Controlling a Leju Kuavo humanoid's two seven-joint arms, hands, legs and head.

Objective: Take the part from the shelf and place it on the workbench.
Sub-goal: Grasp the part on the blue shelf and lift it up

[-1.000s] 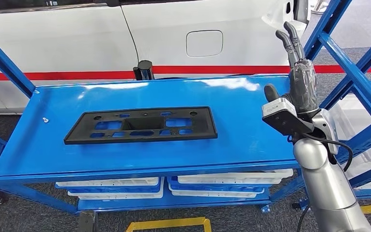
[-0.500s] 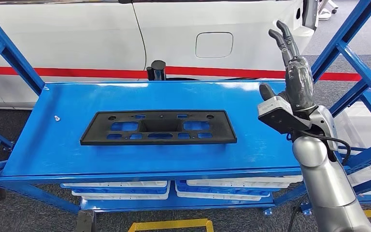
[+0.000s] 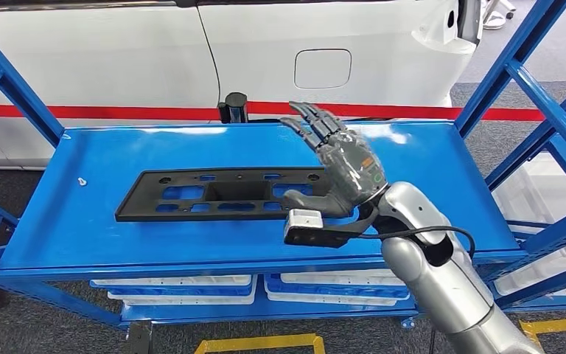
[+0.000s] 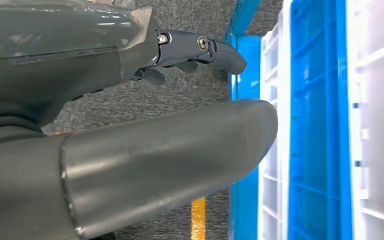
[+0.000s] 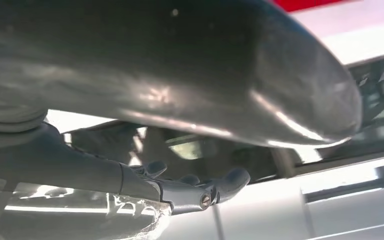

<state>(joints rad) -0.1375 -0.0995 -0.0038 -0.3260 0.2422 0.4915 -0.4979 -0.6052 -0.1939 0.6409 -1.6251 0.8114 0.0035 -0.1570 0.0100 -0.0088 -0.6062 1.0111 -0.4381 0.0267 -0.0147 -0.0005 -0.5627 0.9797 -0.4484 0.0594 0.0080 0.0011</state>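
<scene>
Now your right hand [image 3: 343, 171] hovers over the right end of the black part [image 3: 221, 195], fingers apart and holding nothing, thumb low beside the part's near edge. That part lies flat on the blue shelf [image 3: 427, 169], well inside its rim. Your left hand [image 4: 105, 125] hangs by the white bins [image 4: 375, 120], fingers loosely spread, nothing held. Watch the grasp: a flat, thin plate gives little to hook, so fingers may skid it along the slick top, and lifting by one end could let it swing and slip.
</scene>
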